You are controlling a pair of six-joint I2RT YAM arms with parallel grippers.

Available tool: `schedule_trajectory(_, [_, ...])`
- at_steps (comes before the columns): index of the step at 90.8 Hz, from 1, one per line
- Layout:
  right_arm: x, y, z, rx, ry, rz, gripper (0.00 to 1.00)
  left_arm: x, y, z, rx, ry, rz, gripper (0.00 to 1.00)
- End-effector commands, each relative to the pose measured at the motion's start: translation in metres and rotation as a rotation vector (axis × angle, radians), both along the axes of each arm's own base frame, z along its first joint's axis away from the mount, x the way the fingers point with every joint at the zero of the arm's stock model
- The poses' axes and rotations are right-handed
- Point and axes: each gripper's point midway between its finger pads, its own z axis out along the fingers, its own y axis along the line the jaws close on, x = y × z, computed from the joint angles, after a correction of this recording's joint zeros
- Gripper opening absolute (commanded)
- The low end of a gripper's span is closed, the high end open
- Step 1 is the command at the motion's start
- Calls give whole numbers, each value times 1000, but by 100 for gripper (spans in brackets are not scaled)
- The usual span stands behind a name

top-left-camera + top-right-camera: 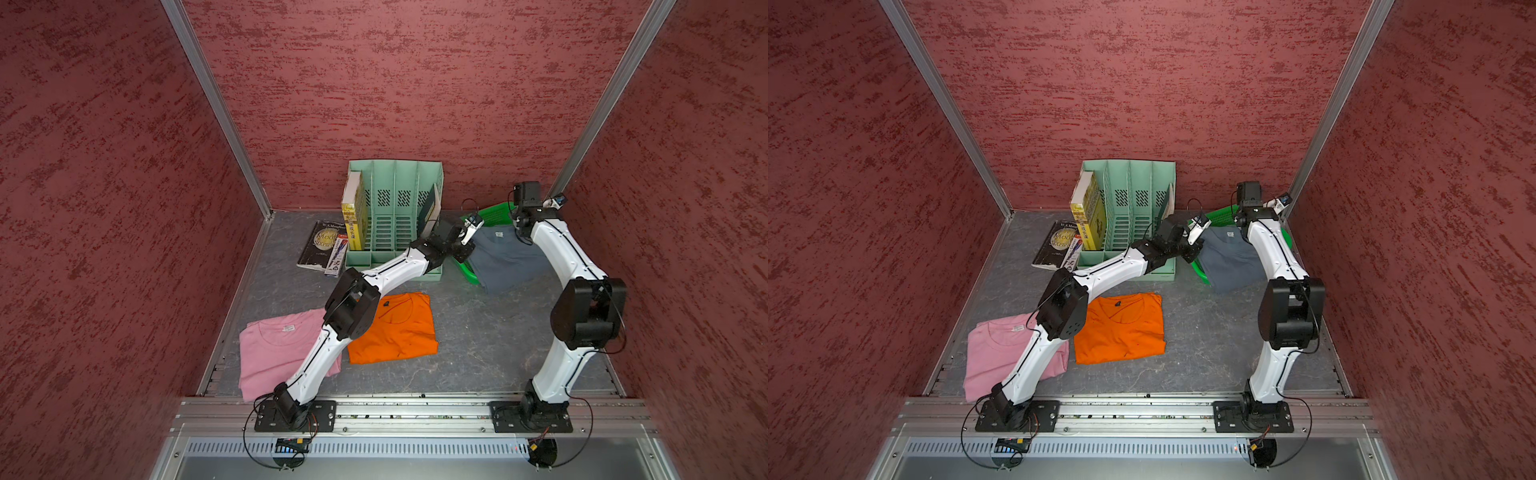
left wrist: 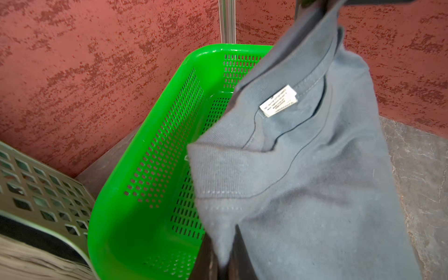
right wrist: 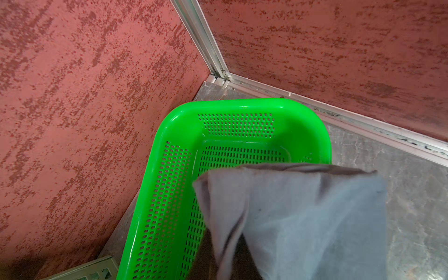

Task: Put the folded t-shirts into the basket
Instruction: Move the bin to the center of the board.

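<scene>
Closest in, the aluminium rail (image 1: 415, 409) carries both arm bases. Just beyond it on the tabletop (image 1: 478, 332) lie the pink t-shirt (image 1: 270, 357) and the orange t-shirt (image 1: 395, 328), folded flat and untouched. Farther back, the grey-blue t-shirt (image 1: 505, 259) hangs between the arms over the green basket (image 1: 494, 215), its lower end trailing across the front rim. The left jaws are pinched fully shut on one side of its upper edge. The right jaws are likewise closed tight on the other side, and cloth bunches out of each in the wrist views. Such a shirt looks light, limp and quick to unfold, and it sags between the two grips. Pinching through all layers at the thicker collar-side edge, one hold near each corner, should keep the fold together.
</scene>
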Motion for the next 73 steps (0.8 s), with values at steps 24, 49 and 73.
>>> schedule_trajectory(24, [43, 1, -2, 36, -84, 46, 0, 18, 2, 4, -39, -14, 58, 0])
schedule_trajectory(49, [70, -9, -14, 117, -97, 58, 0, 27, 3, 9, -70, -30, 97, 0])
schedule_trajectory(73, [95, -20, -20, 139, -63, 76, 0, 38, 3, 6, -82, -5, 149, 0])
